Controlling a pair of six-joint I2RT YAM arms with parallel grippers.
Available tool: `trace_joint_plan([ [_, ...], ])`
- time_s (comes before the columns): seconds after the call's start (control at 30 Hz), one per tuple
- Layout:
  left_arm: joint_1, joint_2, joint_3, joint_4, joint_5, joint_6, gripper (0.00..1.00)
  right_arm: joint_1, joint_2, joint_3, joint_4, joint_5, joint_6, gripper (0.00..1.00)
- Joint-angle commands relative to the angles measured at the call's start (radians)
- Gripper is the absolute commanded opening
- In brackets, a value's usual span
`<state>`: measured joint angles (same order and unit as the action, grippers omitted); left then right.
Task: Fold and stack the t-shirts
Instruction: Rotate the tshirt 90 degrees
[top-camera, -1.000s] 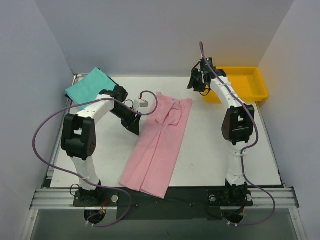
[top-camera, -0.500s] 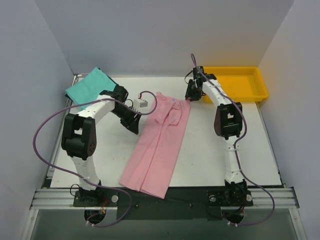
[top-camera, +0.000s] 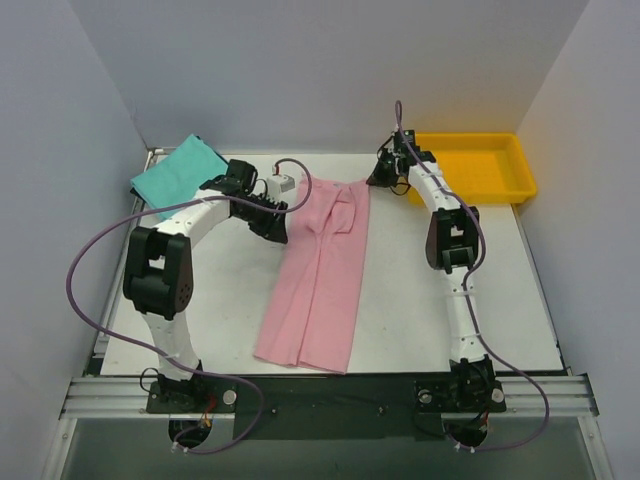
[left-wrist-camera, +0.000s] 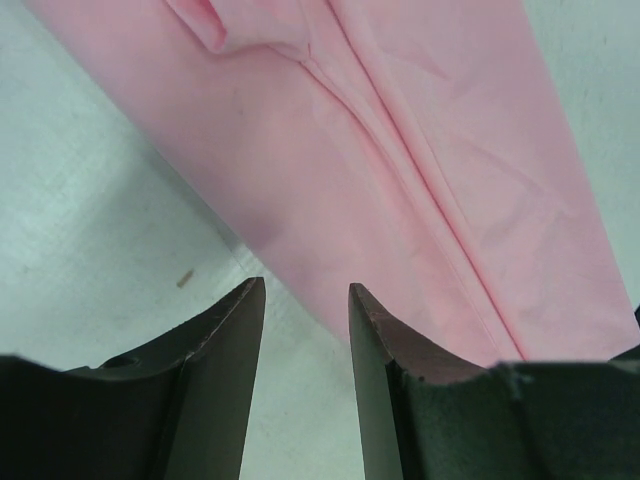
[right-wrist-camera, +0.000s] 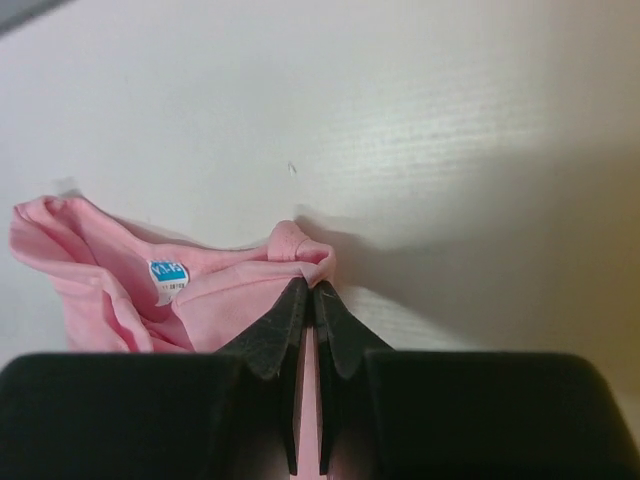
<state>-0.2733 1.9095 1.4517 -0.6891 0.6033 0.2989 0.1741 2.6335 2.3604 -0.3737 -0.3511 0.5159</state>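
A light pink t-shirt (top-camera: 320, 270) lies folded into a long strip down the middle of the table, collar end at the back. My right gripper (top-camera: 378, 180) is at the strip's far right corner. In the right wrist view it (right-wrist-camera: 310, 288) is shut on a small bunched fold of the pink t-shirt (right-wrist-camera: 200, 300), whose blue neck label (right-wrist-camera: 168, 272) shows to the left. My left gripper (top-camera: 275, 225) hovers at the strip's left edge, open. In the left wrist view the left gripper (left-wrist-camera: 305, 292) has only table between its fingers, and the pink t-shirt (left-wrist-camera: 400, 150) lies just beyond the tips. A teal-green t-shirt (top-camera: 172, 178) rests folded at the back left.
A yellow plastic tray (top-camera: 480, 165) stands at the back right corner, just beyond the right gripper. Grey walls close in the table on the left, back and right. A metal rail (top-camera: 330, 395) with both arm bases runs along the near edge.
My right gripper moved down to the pink t-shirt's far corner and shut on it. The shirt now lies straighter. My left gripper shifted toward the back, still open.
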Motion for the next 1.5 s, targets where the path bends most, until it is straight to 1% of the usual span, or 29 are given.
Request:
trace_joint_plan([
  [0.0, -0.03, 0.038, 0.076, 0.278, 0.01, -0.18, 0.49, -0.024, 0.033, 0.095, 0.124, -0.034, 0.042, 0.0],
  [0.1, -0.073, 0.112, 0.168, 0.325, -0.034, -0.253, 0.49, -0.028, 0.019, 0.088, 0.142, -0.051, 0.033, 0.0],
  [0.13, -0.084, 0.147, 0.186, 0.338, -0.028, -0.283, 0.49, -0.028, 0.004, 0.074, 0.151, -0.063, 0.026, 0.05],
  [0.17, -0.101, 0.166, 0.225, 0.353, -0.022, -0.293, 0.49, -0.027, -0.012, 0.048, 0.166, -0.093, 0.024, 0.19],
  [0.2, -0.11, 0.205, 0.246, 0.356, -0.014, -0.293, 0.49, -0.024, -0.024, 0.034, 0.171, -0.107, 0.016, 0.29],
  [0.23, -0.13, 0.229, 0.303, 0.35, -0.014, -0.293, 0.49, -0.022, -0.052, 0.008, 0.167, -0.118, 0.003, 0.41],
  [0.27, -0.139, 0.264, 0.329, 0.347, -0.017, -0.293, 0.49, -0.019, -0.067, -0.007, 0.162, -0.118, -0.005, 0.46],
  [0.3, -0.154, 0.281, 0.384, 0.336, -0.019, -0.291, 0.49, -0.018, -0.11, -0.05, 0.156, -0.105, -0.014, 0.51],
  [0.4, -0.179, 0.342, 0.473, 0.321, -0.013, -0.261, 0.49, -0.015, -0.202, -0.148, 0.162, -0.048, -0.03, 0.53],
  [0.47, -0.196, 0.367, 0.507, 0.309, 0.013, -0.241, 0.48, -0.007, -0.263, -0.196, 0.18, -0.038, -0.062, 0.52],
  [0.5, -0.204, 0.379, 0.515, 0.31, 0.038, -0.236, 0.46, 0.004, -0.289, -0.213, 0.182, -0.042, -0.094, 0.51],
  [0.57, -0.217, 0.393, 0.527, 0.322, 0.052, -0.241, 0.45, 0.019, -0.317, -0.233, 0.193, -0.074, -0.143, 0.48],
  [0.63, -0.225, 0.414, 0.538, 0.339, 0.04, -0.266, 0.43, 0.027, -0.317, -0.254, 0.232, -0.133, -0.148, 0.47],
  [0.67, -0.227, 0.424, 0.539, 0.348, 0.029, -0.289, 0.43, 0.025, -0.287, -0.227, 0.237, -0.178, -0.127, 0.48],
  [0.7, -0.224, 0.443, 0.542, 0.35, -0.006, -0.329, 0.42, 0.024, -0.265, -0.202, 0.223, -0.186, -0.114, 0.48],
  [0.73, -0.222, 0.45, 0.546, 0.352, -0.02, -0.339, 0.41, 0.024, -0.216, -0.141, 0.184, -0.196, -0.102, 0.49],
  [0.8, -0.222, 0.459, 0.529, 0.362, -0.03, -0.346, 0.41, 0.021, -0.169, -0.095, 0.165, -0.213, -0.062, 0.51],
  [0.93, -0.227, 0.47, 0.493, 0.399, -0.019, -0.377, 0.41, 0.024, -0.123, -0.095, 0.223, -0.203, 0.018, 0.52],
  [1.07, -0.234, 0.493, 0.493, 0.398, -0.034, -0.382, 0.42, 0.041, -0.073, -0.056, 0.228, -0.195, 0.018, 0.52],
  [1.2, -0.234, 0.494, 0.481, 0.393, -0.04, -0.383, 0.42, 0.039, -0.056, -0.07, 0.239, -0.198, 0.036, 0.5],
  [1.27, -0.234, 0.493, 0.478, 0.393, -0.042, -0.383, 0.42, 0.039, -0.056, -0.082, 0.242, -0.204, 0.038, 0.46],
  [1.3, -0.234, 0.493, 0.477, 0.393, -0.04, -0.383, 0.42, 0.039, -0.058, -0.092, 0.246, -0.204, 0.041, 0.37],
  [1.33, -0.234, 0.494, 0.475, 0.393, -0.043, -0.383, 0.42, 0.039, -0.061, -0.098, 0.248, -0.204, 0.044, 0.32],
  [1.37, -0.234, 0.497, 0.473, 0.393, -0.043, -0.383, 0.42, 0.036, -0.063, -0.108, 0.257, -0.204, 0.05, 0.23],
  [1.4, -0.234, 0.499, 0.475, 0.393, -0.045, -0.382, 0.42, 0.034, -0.063, -0.113, 0.262, -0.204, 0.055, 0.18],
  [1.43, -0.234, 0.5, 0.475, 0.392, -0.045, -0.383, 0.42, 0.03, -0.064, -0.121, 0.269, -0.212, 0.07, 0.1],
  [1.47, -0.234, 0.502, 0.473, 0.392, -0.049, -0.385, 0.42, 0.025, -0.066, -0.125, 0.274, -0.216, 0.081, 0.06],
])
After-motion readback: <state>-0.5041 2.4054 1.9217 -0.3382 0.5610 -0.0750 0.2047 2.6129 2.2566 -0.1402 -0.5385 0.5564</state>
